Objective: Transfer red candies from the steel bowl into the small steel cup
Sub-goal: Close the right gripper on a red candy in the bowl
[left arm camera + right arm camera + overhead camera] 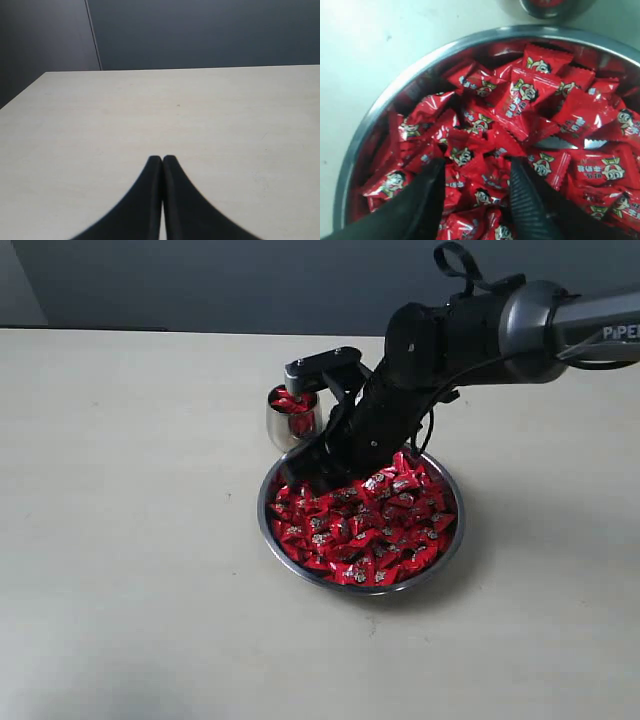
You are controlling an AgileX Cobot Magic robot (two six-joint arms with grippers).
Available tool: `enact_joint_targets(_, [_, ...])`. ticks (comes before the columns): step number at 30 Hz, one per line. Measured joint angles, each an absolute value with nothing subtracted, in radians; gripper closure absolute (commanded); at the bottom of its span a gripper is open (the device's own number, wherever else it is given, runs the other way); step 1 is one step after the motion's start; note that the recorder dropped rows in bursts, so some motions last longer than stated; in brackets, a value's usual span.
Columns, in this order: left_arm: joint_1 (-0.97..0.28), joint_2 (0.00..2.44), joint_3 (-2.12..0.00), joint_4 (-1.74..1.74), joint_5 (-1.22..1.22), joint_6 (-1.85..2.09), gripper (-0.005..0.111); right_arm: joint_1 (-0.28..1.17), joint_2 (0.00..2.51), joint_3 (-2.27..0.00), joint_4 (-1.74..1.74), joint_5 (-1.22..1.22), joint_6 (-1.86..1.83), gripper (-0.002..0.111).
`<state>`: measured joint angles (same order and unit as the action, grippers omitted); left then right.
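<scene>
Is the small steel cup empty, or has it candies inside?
Not empty: red candies reach the rim of the small steel cup.

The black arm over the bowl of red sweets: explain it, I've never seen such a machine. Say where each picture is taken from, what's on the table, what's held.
It is a robot with two arms, each ending in a pincer. One camera watches from off the arms; the other two sit on the wrists. On the table stand a steel bowl full of red candies and a small steel cup holding a few. The right gripper is open, tips among the bowl's candies, gripping nothing. The left gripper is shut and empty.
</scene>
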<state>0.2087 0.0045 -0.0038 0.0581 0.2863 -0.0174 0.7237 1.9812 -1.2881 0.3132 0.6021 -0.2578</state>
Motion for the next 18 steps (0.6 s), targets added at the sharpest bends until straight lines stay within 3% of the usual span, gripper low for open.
enact_joint_targets(4, [0.209, 0.004, -0.004, 0.058, 0.286, -0.017, 0.106, 0.724, 2.007, -1.288, 0.294, 0.598, -0.258, 0.068])
enact_joint_targets(12, [0.209, 0.004, -0.004, 0.058, 0.286, -0.017, 0.106, 0.724, 2.007, -1.288, 0.29, 0.573, -0.258, 0.092])
enact_joint_targets(18, [0.209, 0.004, -0.004, 0.058, 0.286, -0.017, 0.106, 0.724, 2.007, -1.288, 0.282, 0.573, -0.258, 0.091])
